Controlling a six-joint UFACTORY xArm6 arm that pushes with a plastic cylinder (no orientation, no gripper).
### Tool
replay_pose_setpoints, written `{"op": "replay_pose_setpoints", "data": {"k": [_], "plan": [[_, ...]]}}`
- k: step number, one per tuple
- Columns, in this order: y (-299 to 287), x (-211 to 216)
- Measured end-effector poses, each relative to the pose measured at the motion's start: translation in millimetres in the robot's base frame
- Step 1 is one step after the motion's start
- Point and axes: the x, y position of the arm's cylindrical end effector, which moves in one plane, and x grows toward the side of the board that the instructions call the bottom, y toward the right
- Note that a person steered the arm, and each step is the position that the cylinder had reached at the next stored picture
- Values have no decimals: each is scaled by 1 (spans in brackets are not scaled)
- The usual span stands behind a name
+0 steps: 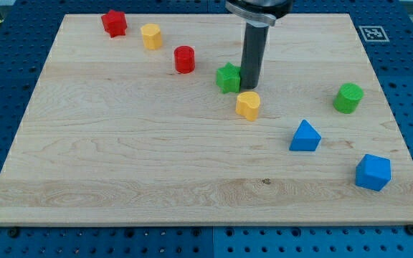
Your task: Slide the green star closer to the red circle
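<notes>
Currently my tip (250, 88) touches the green star's (228, 78) right side, in the board's (120, 143) upper middle; no gripper fitted. Red circle (184, 59) sits near, up-left of the star; yellow block (248, 104) just below tip.

Bright, even overhead light, no hard glare. Bench (120, 158) evenly lit, wood grain crisp across the whole board. Blocks throw short soft shadows close to their bases; rod (253, 57) casts a faint one by the green star (228, 77). Focus sharp edge to edge, no motion blur. Slight perspective taper toward the view's top, no obvious lens bending at corners
</notes>
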Motion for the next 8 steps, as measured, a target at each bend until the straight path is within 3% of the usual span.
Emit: {"op": "replay_pose_setpoints", "data": {"k": [8], "plan": [[-22, 10]]}}
